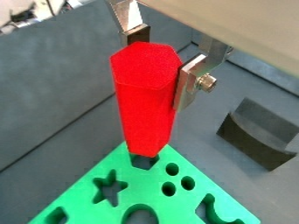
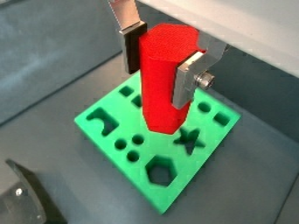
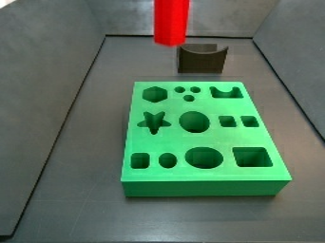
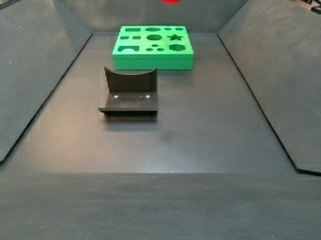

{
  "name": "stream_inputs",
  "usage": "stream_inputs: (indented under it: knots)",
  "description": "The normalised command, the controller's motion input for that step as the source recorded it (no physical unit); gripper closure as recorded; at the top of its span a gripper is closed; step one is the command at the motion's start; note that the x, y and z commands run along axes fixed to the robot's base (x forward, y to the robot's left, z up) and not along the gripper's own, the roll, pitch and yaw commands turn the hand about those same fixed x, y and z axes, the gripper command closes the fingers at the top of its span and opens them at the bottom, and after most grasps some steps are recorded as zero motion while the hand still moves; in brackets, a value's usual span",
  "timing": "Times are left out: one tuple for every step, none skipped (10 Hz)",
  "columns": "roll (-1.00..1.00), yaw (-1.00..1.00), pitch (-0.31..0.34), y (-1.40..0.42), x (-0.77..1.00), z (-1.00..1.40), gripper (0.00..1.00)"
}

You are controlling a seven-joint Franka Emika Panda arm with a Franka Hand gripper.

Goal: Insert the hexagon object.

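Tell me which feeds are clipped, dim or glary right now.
In a side view the hexagon object is cut off at the frame top, gripper unseen; in the other side view only a red sliver shows. Both wrist views are sharp: gripper clamps the peg over the evenly lit green board.

Dark grey floor [image 4: 163, 187] — green board [image 4: 153, 47], dark curved block [image 4: 129, 91]

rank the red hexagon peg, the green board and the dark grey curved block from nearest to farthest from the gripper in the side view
1. Glossy red hexagon peg: between the fingers of the gripper, hanging at the top.
2. Dark grey curved block: on the floor beside the peg's lower end.
3. Green cutout board: in front, toward the camera.
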Motion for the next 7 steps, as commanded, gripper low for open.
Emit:
stream_inputs:
  knots:
    - [0.06, -0.09, -0.124, 0.11, -0.12, -0.96, 1.0]
    - [0.12, -0.08, -0.13, 0.06, -0.15, -0.89, 1.0]
    - [0.16, -0.08, -0.136, 0.07, -0.14, -0.83, 1.0]
    - [0.17, -0.09, -0.13, 0.09, -0.07, -0.82, 1.0]
    - [0.12, -0.08, -0.096, 0.15, -0.01, -0.78, 1.0]
    - [0.02, -0.08, -0.099, 0.11, 0.0, -0.69, 1.0]
    - [0.0, -0.09, -0.054, 0.11, 0.0, -0.6, 1.0]
